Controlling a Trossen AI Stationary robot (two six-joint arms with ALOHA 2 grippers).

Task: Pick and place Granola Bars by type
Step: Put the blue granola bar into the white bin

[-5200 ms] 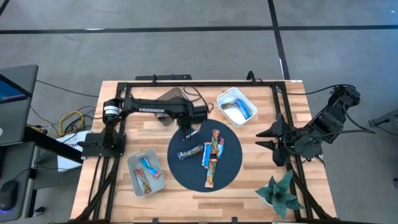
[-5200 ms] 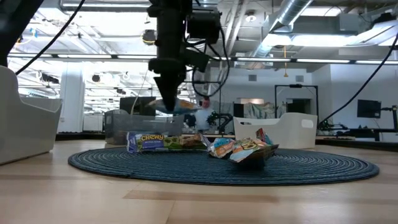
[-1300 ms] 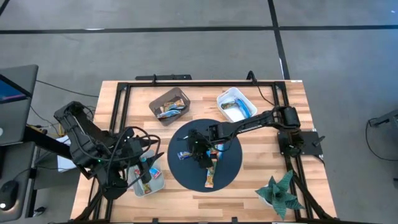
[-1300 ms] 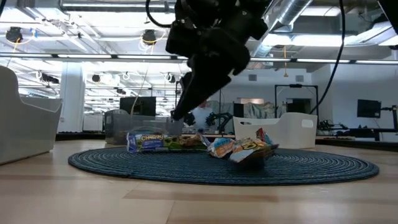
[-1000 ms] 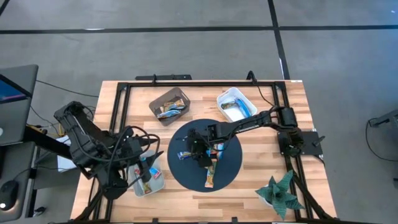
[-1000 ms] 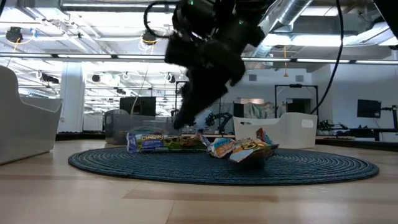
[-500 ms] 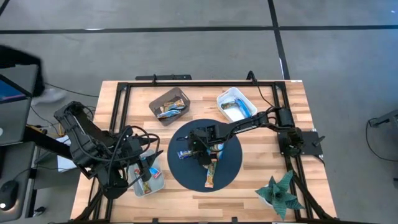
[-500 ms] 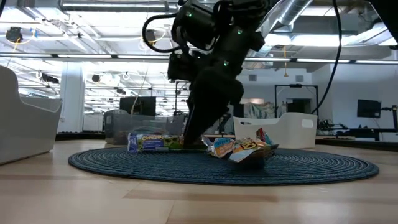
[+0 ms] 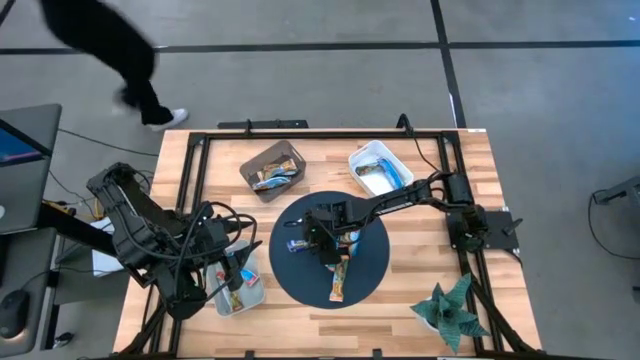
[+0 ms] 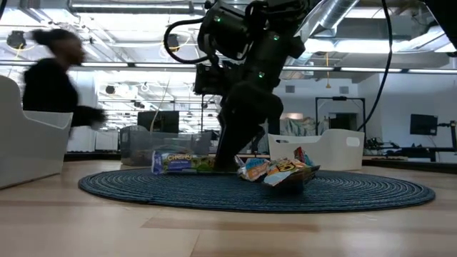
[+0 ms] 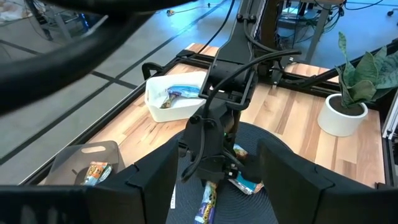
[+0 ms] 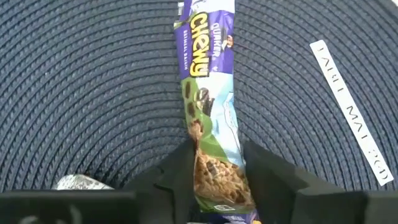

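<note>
A Chewy granola bar (image 12: 208,106) in a purple, green and blue wrapper lies flat on the round dark mat (image 9: 370,285). My right gripper (image 12: 217,180) is down on the mat, closing on this bar's end nearest the mat's middle; it also shows in the high view (image 9: 318,243). Other bars (image 9: 340,278) lie on the mat beside it. My left gripper (image 9: 232,272) is open and empty above the grey bin (image 9: 248,295) at the near left. My right gripper has the Chewy bar's two long edges (image 12: 198,163) between its two fingers, close to one end. The fingers come from above, slanting, and lie across the bar. The bar lies flat on the mat (image 10: 178,163).
A brown bin (image 9: 272,168) and a white bin (image 9: 380,170), both holding bars, stand at the back. A potted plant (image 9: 450,310) stands at the near right. A white label strip (image 12: 345,112) lies on the mat. A person (image 9: 120,50) walks past the far left corner.
My right gripper has come down to the mat and stands at the Chewy bar's end; the bar has shifted a little along the mat. A person has walked into view beyond the table's far left corner.
</note>
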